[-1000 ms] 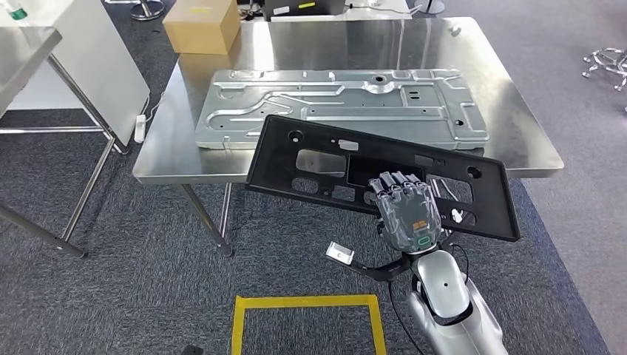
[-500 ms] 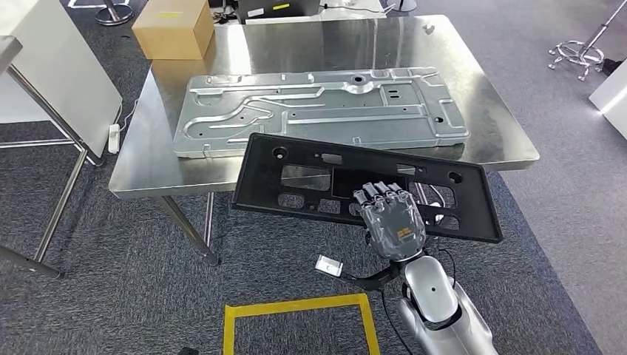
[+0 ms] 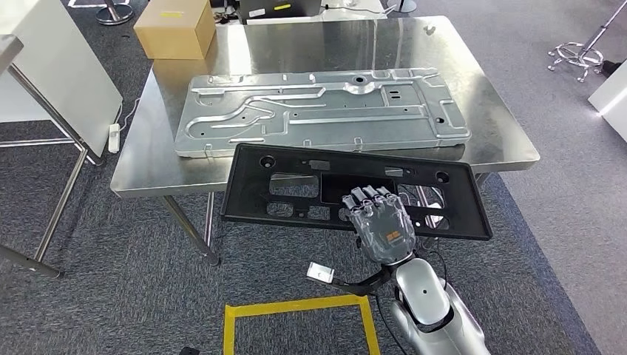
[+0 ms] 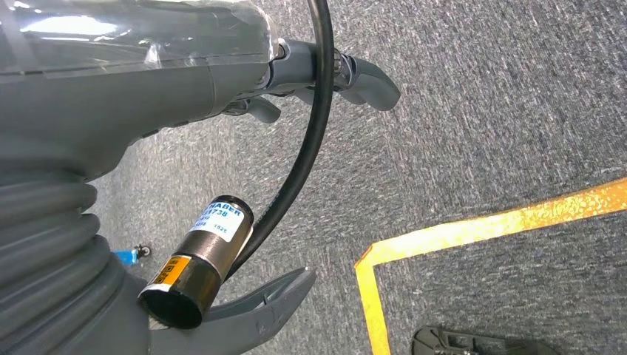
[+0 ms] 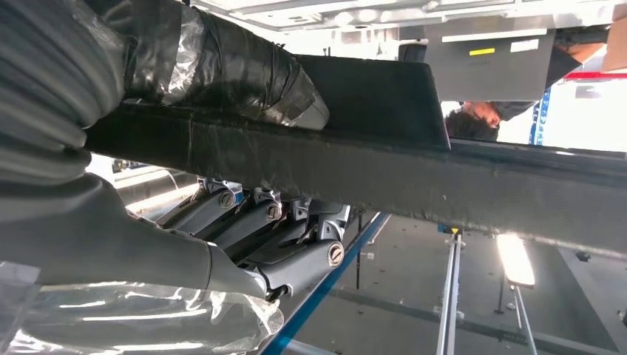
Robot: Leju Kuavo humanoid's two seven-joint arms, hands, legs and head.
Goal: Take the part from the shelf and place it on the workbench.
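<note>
The part is a long black plastic panel with several cutouts. My right hand grips its near long edge from below and holds it almost level. In the head view its far edge overlaps the front edge of the steel workbench. The right wrist view shows the panel's edge clamped between thumb and fingers. My left hand hangs over the carpet and holds nothing, its fingers and thumb apart.
A large stamped silver metal plate covers the middle of the workbench. A cardboard box sits at its far left corner. Yellow floor tape marks a square by my feet. A white board leans at the left.
The view shifted right a second ago, then steadied. The black panel has since swung from tilted to nearly level and moved left, my right hand still gripping it.
</note>
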